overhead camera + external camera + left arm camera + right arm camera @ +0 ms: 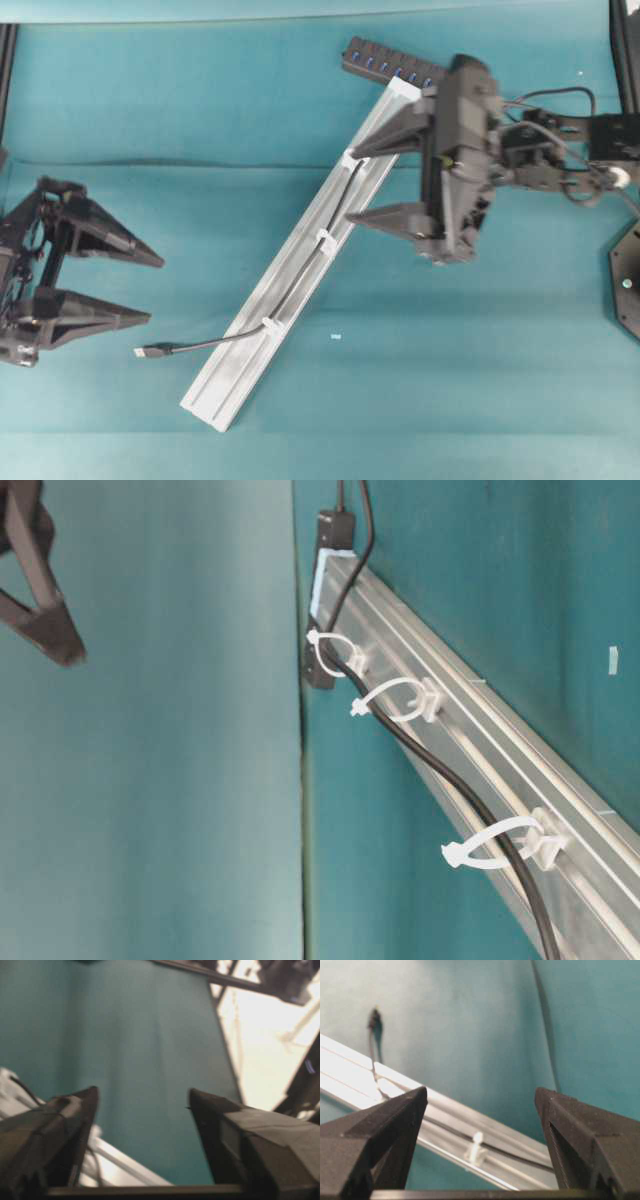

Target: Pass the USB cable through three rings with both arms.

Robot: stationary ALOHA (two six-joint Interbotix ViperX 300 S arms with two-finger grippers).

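Observation:
The USB cable (215,342) runs along the silver rail (230,385) and passes through all three rings (325,240). Its metal plug (142,351) lies on the cloth left of the rail's lower end. My left gripper (154,290) stands open at the far left, a little above and left of the plug, with nothing between its fingers. My right gripper (351,186) is open over the rail's upper part, close to the top ring (350,160). In the right wrist view one ring (476,1147) shows between the open gripper (481,1095). The table-level view shows the cable (450,770) inside the loops (395,695).
A dark USB hub (385,65) lies at the rail's upper end, where the cable starts. A tiny white scrap (336,338) sits on the teal cloth right of the rail. A black base (628,280) stands at the right edge.

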